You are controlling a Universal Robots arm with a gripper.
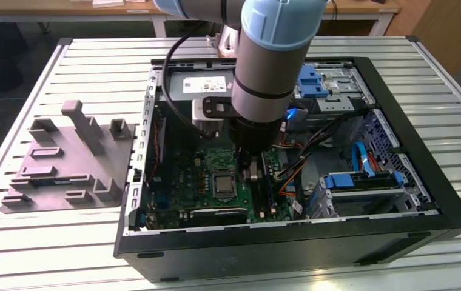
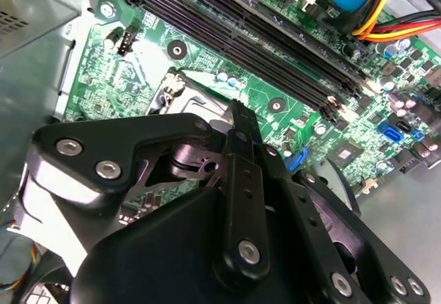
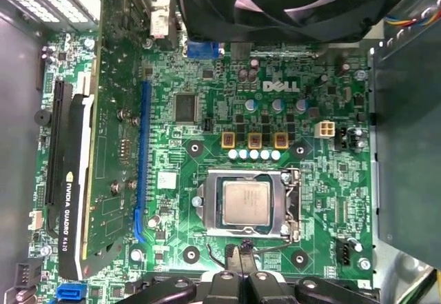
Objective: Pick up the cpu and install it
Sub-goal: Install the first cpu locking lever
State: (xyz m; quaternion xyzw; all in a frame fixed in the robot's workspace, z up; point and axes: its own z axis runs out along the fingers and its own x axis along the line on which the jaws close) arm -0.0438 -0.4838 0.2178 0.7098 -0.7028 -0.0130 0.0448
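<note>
In the first wrist view the cpu (image 3: pixel 247 203), a small square chip with a pale silvery top, lies flat inside the black socket with its metal frame (image 3: pixel 289 207) on the green motherboard (image 3: pixel 207 76). My gripper (image 3: pixel 242 254) hovers just beside the socket's edge, its two black fingers pressed together and holding nothing. The second wrist view shows the same shut gripper (image 2: pixel 236 111) over a corner of the socket frame (image 2: pixel 180 87). From the exterior view, the gripper (image 1: pixel 251 171) reaches down into the open computer case, just to the right of the socket (image 1: pixel 224 185).
A big grey plastic tray (image 1: pixel 68 163) with upright blocks lies on the slatted table at the exterior view's left. Inside the case are a grey power supply (image 1: pixel 202 85), a graphics card (image 3: pixel 72 200), a black fan (image 3: pixel 275 1), memory slots (image 2: pixel 262 42), loose cables (image 1: pixel 295 163) and blue drive brackets (image 1: pixel 360 180).
</note>
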